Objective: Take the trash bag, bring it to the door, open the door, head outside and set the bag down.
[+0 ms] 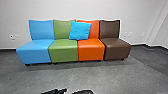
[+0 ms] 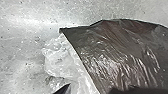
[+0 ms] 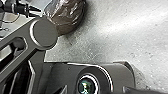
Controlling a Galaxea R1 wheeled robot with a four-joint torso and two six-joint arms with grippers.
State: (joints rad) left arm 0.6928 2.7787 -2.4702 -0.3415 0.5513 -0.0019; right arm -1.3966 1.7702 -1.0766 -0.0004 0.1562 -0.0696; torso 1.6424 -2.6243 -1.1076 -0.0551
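Brownish, glossy plastic makes up the trash bag (image 2: 120, 52), with crumpled clear plastic (image 2: 58, 58) spilling from its edge; it lies on the robot's side of the green seat (image 1: 65, 51), though whether it rests on the floor (image 1: 75, 77) or hangs, I can't tell. Right up by the bag is the left gripper (image 3: 37, 13), its grip impossible to make out, as is the right one's state. Left of the green seat stands a blue seat (image 1: 36, 48); to its right, an orange seat (image 1: 92, 51), then a brown one (image 1: 116, 48). A bright blue cushion (image 1: 80, 30) leans across the green and orange backrests.
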